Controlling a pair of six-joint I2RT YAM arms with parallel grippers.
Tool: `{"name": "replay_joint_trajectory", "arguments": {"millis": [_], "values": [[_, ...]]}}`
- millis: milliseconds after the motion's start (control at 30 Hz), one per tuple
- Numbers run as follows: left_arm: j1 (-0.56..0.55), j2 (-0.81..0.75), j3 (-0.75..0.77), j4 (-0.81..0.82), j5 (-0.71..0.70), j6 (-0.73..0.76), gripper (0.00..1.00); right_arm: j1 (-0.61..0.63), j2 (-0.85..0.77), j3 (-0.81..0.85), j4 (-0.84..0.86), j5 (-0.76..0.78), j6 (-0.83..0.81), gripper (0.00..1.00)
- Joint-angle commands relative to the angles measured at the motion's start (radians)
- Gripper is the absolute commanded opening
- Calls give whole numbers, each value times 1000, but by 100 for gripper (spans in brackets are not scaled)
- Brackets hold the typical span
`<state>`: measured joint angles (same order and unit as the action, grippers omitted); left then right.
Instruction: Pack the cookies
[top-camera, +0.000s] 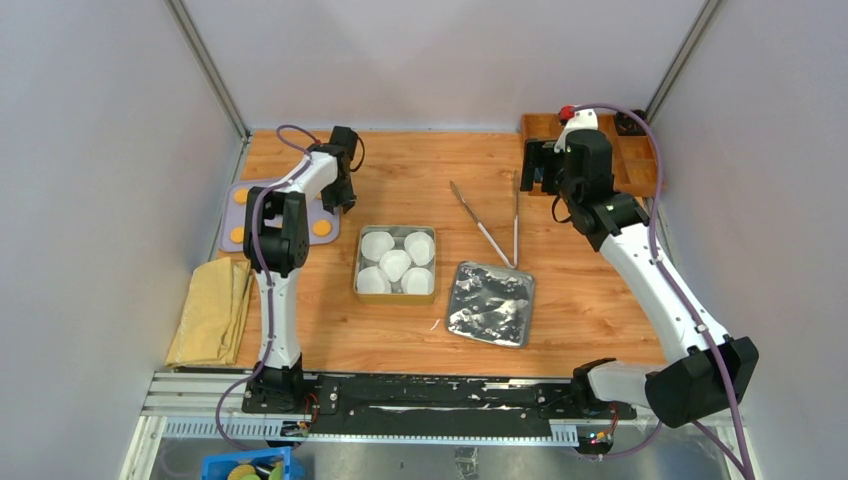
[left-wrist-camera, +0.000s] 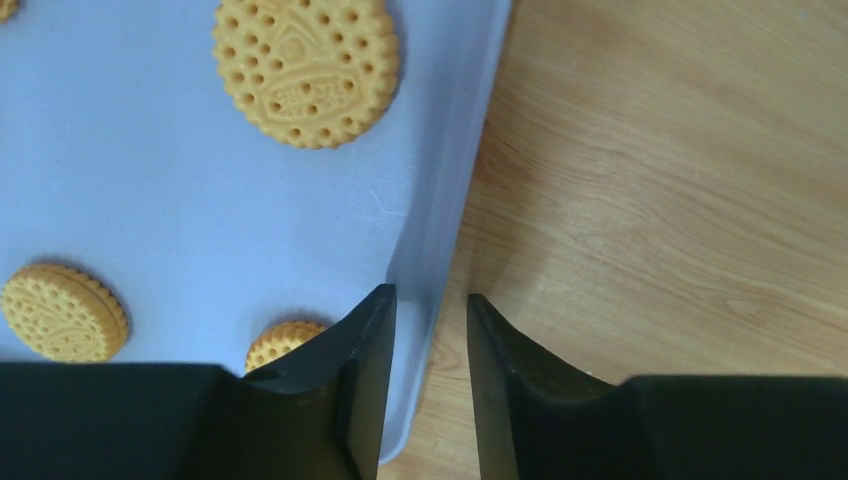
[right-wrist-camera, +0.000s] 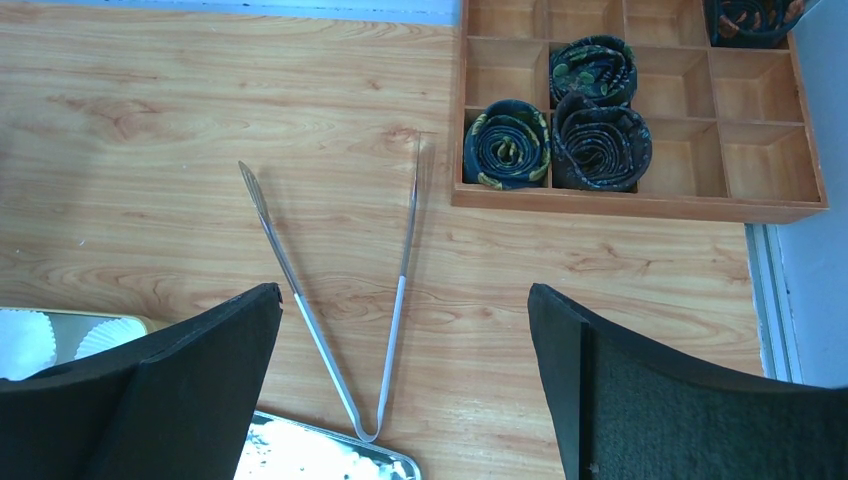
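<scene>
Your cookies (left-wrist-camera: 305, 68) are lying flat on the lavender mat (left-wrist-camera: 150, 200), left of and ahead of your nearer left gripper (left-wrist-camera: 430, 297), which is straddling the mat's edge, jaws narrowly parted, holding nothing. Your right gripper (right-wrist-camera: 405, 292) is gaping wide and empty over the tongs (right-wrist-camera: 402, 275).

The left arm (top-camera: 272, 300) and right arm (top-camera: 655, 275) are white with black joints (top-camera: 283, 235) and purple cables (top-camera: 287, 130). The left claw (left-wrist-camera: 430, 300) and right claw (right-wrist-camera: 402, 292) have flat black fingers (left-wrist-camera: 365, 385).
</scene>
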<state>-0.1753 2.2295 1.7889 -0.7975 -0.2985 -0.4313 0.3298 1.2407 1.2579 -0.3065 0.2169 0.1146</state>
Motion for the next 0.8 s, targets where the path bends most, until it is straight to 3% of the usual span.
{"name": "replay_joint_trajectory", "arguments": {"millis": [0, 133, 200, 467, 767], "values": [[8, 31, 42, -20, 30, 0, 30, 10, -21, -21, 19, -2, 20, 100], [8, 60, 79, -27, 88, 0, 9, 10, -27, -22, 31, 0, 28, 100], [7, 70, 99, -28, 106, -1, 5, 11, -30, -23, 34, -1, 33, 100], [-49, 159, 340, -86, 155, 17, 3, 10, -22, -45, 49, -9, 48, 100], [-125, 297, 597, -82, 301, 10, 3, 12, -20, -66, 50, 16, 41, 100]]}}
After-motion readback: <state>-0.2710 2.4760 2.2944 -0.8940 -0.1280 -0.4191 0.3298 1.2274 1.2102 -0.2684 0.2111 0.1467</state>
